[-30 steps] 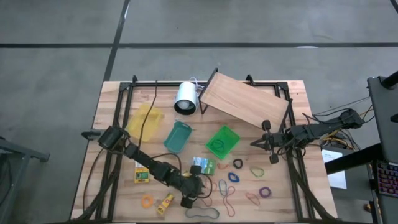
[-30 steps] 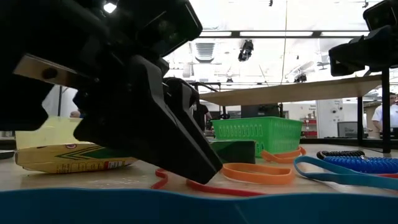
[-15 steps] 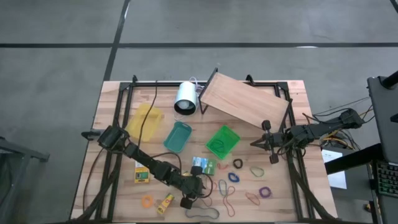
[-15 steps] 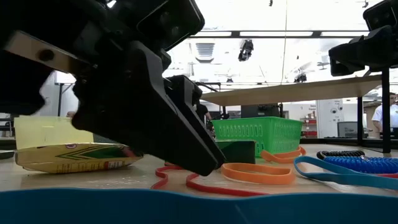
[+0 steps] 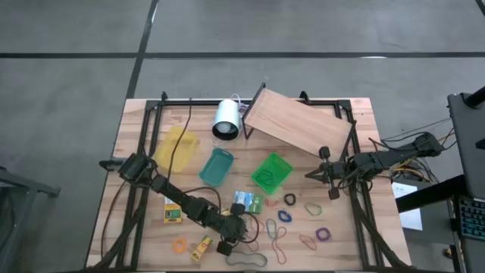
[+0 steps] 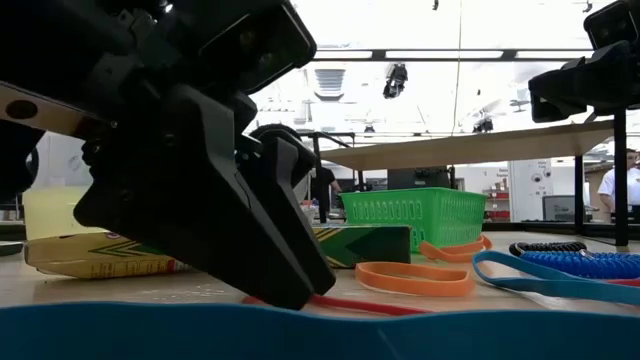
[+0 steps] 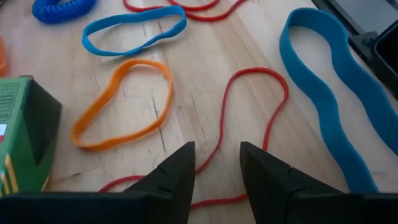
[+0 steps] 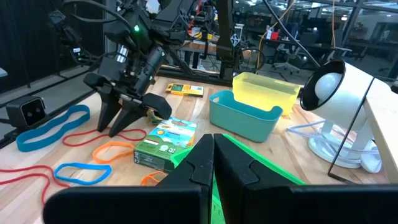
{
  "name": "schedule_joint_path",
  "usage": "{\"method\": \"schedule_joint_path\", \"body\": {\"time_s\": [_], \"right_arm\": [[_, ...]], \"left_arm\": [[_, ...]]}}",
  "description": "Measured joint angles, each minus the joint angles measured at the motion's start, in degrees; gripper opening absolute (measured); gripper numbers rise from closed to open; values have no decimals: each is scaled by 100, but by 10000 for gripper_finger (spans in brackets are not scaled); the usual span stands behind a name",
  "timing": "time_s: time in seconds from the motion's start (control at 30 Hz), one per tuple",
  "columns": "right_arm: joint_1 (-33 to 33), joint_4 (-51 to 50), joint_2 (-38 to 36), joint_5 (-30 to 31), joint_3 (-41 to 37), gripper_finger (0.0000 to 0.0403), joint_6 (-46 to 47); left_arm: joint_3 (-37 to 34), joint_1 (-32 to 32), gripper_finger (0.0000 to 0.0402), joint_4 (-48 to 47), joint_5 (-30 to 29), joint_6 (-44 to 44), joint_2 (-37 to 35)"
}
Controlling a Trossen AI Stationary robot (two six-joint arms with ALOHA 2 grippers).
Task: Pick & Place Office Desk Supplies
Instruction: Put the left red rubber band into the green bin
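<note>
Red rubber band (image 7: pixel 249 112) lies right between the left gripper (image 7: pixel 214 171) fingers, parted, seemingly just above the desk's front edge; right gripper (image 8: pixel 208 165) shut, idle.

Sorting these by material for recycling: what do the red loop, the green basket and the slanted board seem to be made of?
Red loop: probably rubber, matte; thin and lying in limp curves.
Green basket: likely moulded plastic, slightly glossy, with fine lattice walls.
Slanted board: looks like wood or wood veneer; pale grain lines, smooth face.
</note>
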Motion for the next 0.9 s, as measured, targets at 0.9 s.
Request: {"method": "schedule_joint_path", "body": {"time_s": [0.9], "right_arm": [[0,0,2,0,0,8,0]], "left_arm": [[-7,-2,3,-78,-388,302,0]]}}
